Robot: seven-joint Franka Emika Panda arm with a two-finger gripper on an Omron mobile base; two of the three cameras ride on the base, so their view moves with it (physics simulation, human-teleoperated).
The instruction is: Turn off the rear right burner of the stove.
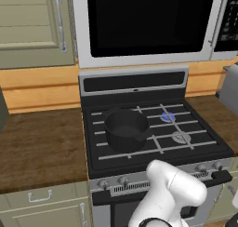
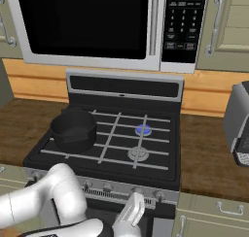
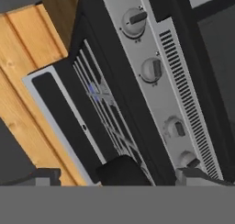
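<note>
A: Item one, the stove (image 1: 139, 84). Location?

B: Black range set between two bench runs, under the microwave (image 1: 144, 21). The rear right burner (image 1: 168, 116) glows blue, behind the dull front right burner (image 1: 181, 137) and to the right of the black pot (image 1: 124, 128).

A: Item two, the controls.

B: Silver knobs (image 3: 152, 70) in a row along the stove's front panel, seen close and tilted in the hand view. One end knob (image 3: 133, 21) has its pointer turned differently from its neighbour.

A: The jaws?

B: Low before that panel; released or clenched, I cannot tell.

A: Risks?

B: Probably choosing the wrong knob, since they look alike, lighting another burner. An off-centre approach may slip off.
</note>
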